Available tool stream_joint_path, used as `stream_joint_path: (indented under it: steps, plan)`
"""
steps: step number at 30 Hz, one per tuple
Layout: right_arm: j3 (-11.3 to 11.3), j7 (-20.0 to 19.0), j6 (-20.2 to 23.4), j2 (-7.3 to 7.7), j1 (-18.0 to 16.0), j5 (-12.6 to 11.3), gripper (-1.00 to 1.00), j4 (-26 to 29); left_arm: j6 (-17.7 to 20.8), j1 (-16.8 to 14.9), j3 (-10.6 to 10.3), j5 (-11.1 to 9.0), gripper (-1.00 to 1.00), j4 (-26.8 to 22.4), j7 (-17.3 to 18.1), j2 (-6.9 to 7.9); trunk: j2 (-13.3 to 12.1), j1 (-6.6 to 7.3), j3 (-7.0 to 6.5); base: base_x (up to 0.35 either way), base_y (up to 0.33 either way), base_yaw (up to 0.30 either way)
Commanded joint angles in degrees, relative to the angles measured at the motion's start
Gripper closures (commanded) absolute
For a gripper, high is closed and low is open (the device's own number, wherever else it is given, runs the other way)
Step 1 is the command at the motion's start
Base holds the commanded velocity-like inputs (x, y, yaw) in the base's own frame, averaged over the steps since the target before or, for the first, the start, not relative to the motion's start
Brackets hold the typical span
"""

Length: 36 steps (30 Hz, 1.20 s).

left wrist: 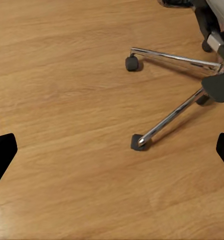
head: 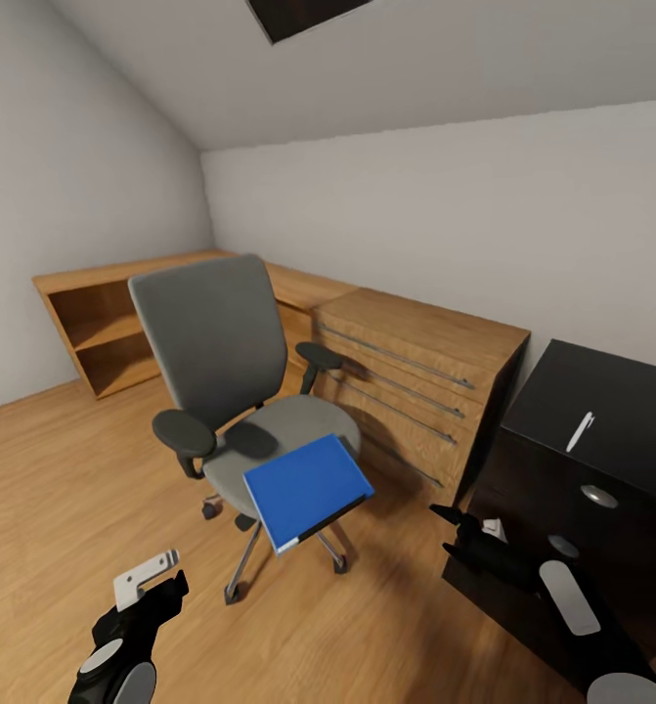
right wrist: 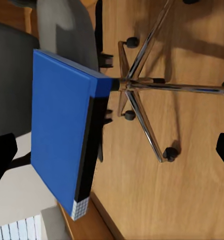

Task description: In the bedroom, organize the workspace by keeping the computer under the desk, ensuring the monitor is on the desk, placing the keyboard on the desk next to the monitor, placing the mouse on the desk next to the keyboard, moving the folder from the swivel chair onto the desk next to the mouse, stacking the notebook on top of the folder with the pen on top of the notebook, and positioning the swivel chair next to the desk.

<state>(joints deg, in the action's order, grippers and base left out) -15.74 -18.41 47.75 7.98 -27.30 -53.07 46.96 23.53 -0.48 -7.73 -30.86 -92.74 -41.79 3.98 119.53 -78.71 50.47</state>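
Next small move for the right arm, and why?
Probably ease the open right gripper left toward the blue folder. The folder lies on the swivel chair seat, overhanging its front edge, and both grippers look empty.

Matt grey cloth on the upholstered swivel chair [head: 225, 362], polished chrome on its five-star base [right wrist: 147, 90]. Smooth bright blue cover on the flat folder [head: 306, 489]. Satin light wood floor [head: 64, 489]; oak-grained dresser [head: 415, 381]; matt black bench top [head: 611, 411].

Both arms low in frame
Left gripper [head: 161, 577] at lower left, jaws parted; right gripper [head: 448, 531] at lower right, fingers spread, empty.
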Motion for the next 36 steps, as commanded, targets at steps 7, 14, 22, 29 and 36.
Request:
stream_joint_path:
  steps: [7, 14, 22, 29, 36]
  plan:
    - [-0.2, -0.2, -0.1, 0.08, -0.5, 0.5, -1.0, -2.6, 0.2, 0.0, -0.2, -0.3, -1.0, -0.1, -0.5, 0.06, 2.8, -1.54, 1.31, 0.0, 0.0, 0.0]
    - [-0.2, -0.2, -4.5, 0.16, -3.9, 0.9, -1.0, -9.1, 0.2, 0.0, -0.2, -0.3, -1.0, -0.1, -0.5, 0.05, 5.7, -3.07, 2.57, 0.0, 0.0, 0.0]
    - [-0.1, -2.7, -9.5, -0.37, -5.5, 0.3, -1.0, -12.4, 0.2, 0.0, -0.2, -0.3, -1.0, -0.1, -0.5, 0.03, 8.9, -4.83, 4.01, 0.0, 0.0, 0.0]
    - [0.0, -4.3, -9.3, -2.84, -5.6, 0.2, -1.0, -12.6, 0.2, 0.0, -0.2, -0.3, -1.0, 0.0, -0.5, 0.03, 11.7, -6.37, 5.26, 0.0, 0.0, 0.0]
    - [-0.1, -4.3, -4.7, -3.26, -5.6, -0.2, -1.0, -12.7, 0.2, 0.0, -0.2, -0.3, -1.0, 0.0, -0.5, 0.03, 14.5, -7.9, 6.52, 0.0, 0.0, 0.0]
